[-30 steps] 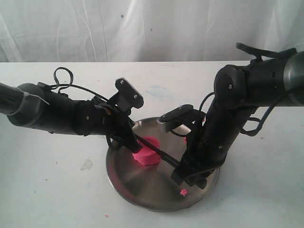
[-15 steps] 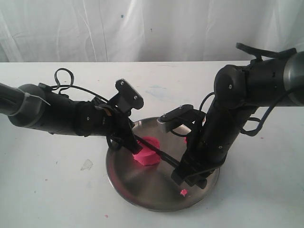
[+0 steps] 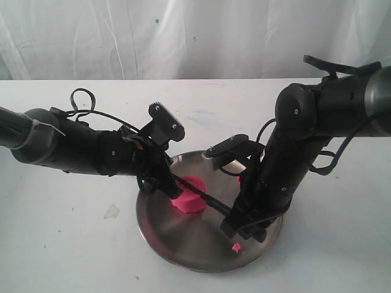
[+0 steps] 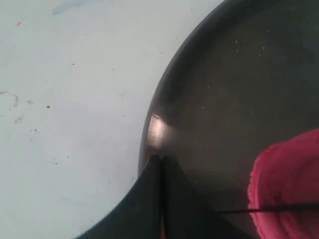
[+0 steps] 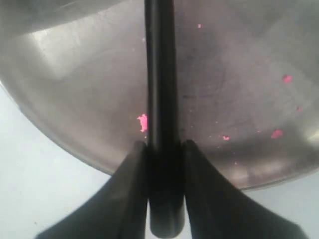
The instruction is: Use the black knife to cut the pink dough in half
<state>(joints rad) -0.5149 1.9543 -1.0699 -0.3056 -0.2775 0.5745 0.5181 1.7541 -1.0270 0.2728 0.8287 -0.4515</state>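
Barely any motion is seen since the earlier frames; both arms are kept in place | right gripper [image 5: 162, 149]: fingers clamped on the black knife [image 3: 204, 198] handle | left gripper [image 4: 160, 167]: fingers pressed together at the pink dough [image 3: 188, 195] | dough is crossed by the blade on the steel plate [image 3: 183, 241] | table [image 3: 61, 244]: white

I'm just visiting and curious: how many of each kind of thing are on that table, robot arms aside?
Pink dough: 1 lump
Black knife: 1
Steel plate: 1
Total: 3, plus a few tiny pink crumbs on the plate.
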